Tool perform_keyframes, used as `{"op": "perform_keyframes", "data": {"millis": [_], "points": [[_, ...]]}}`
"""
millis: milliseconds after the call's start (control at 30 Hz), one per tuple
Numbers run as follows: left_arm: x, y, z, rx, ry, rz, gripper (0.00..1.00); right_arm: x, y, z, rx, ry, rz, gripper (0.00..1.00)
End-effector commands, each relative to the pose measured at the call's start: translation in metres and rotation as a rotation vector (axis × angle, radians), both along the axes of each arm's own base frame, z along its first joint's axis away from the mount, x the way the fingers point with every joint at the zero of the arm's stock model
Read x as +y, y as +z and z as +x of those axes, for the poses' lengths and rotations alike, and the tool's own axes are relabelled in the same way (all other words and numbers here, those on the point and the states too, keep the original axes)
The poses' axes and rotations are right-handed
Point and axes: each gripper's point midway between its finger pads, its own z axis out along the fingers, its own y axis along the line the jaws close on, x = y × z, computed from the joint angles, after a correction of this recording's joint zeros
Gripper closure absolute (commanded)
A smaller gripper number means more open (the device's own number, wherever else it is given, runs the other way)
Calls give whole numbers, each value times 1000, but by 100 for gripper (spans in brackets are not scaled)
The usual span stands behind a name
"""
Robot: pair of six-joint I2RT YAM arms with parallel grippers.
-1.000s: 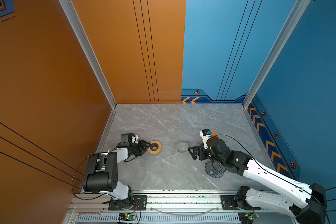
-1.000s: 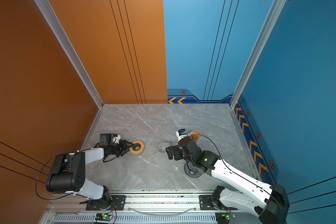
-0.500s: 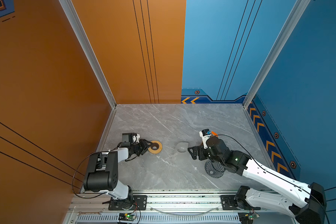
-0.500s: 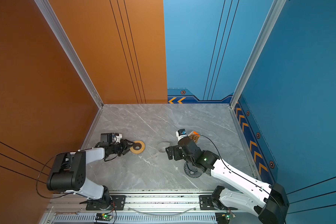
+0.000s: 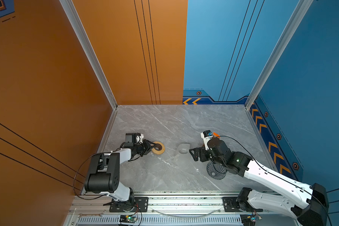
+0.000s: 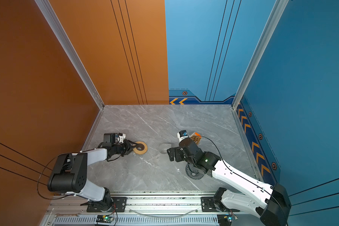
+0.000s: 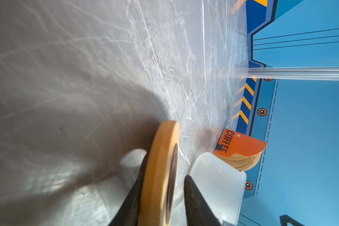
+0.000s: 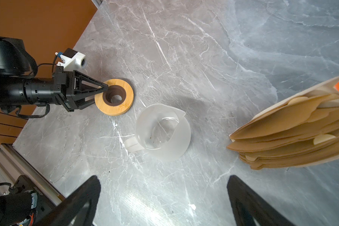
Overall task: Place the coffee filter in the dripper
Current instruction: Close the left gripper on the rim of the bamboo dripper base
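**Two claws low over the marble table (image 5: 165, 122), the dripper behind the right one.**

The right claw (image 8: 163, 179) hangs with its jaws spread wide and nothing between them. The dripper (image 5: 215, 172) stands behind it, partly under its arm. The packet of filters (image 8: 292, 137) lies ahead and off to one side, and the frosted jug (image 8: 164, 135) straight ahead. A single coffee filter cannot be picked out. The left claw (image 8: 98, 94) straddles the wooden ring (image 8: 115, 106) at its rim; whether it grips cannot be told.

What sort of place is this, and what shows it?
Probably a robot test cell staged for coffee making: left arm and right arm on a rail, panel walls, a dripper and filter packet.
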Motion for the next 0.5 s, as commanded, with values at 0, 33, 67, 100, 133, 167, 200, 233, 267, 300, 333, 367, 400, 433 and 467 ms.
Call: {"op": "perform_keyframes", "data": {"millis": [0, 33, 67, 100, 133, 167, 200, 233, 267, 300, 333, 367, 400, 433, 467], "points": [[-4, 2, 3, -2, -14, -8, 68, -6, -5, 2, -13, -20, -22, 0], [-4, 1, 3, 1, -13, -9, 69, -7, -6, 2, -13, -22, -23, 0], [-4, 1, 3, 1, -13, -8, 70, -7, -6, 2, -12, -23, -23, 0], [-4, 1, 2, 1, -12, -8, 71, -7, -6, 2, -12, -23, -22, 0], [-4, 0, 2, 3, -12, -8, 72, -7, -6, 2, -12, -24, -20, 0], [-4, 0, 3, 3, -12, -8, 73, -8, -6, 2, -12, -25, -21, 0], [-4, 0, 3, 4, -12, -7, 74, -7, -7, 2, -11, -25, -20, 0], [-4, 0, 2, 5, -12, -7, 74, -7, -7, 2, -10, -24, -18, 0], [-4, 0, 2, 5, -12, -9, 76, -8, -7, 2, -11, -26, -19, 0], [-4, 0, 2, 4, -13, -8, 77, -8, -8, 2, -10, -25, -20, 0], [-4, 1, 3, 2, -13, -8, 78, -8, -8, 2, -9, -26, -21, 0], [-4, 1, 3, 4, -11, -9, 79, -8, -8, 2, -9, -27, -20, 0], [-4, 1, 3, 3, -12, -11, 80, -8, -8, 1, -8, -26, -21, 0], [-5, 2, 3, 2, -14, -14, 81, -8, -8, 2, -9, -27, -21, 0], [-5, 3, 4, 0, -13, -16, 83, -9, -8, 1, -8, -27, -21, 0]]}}
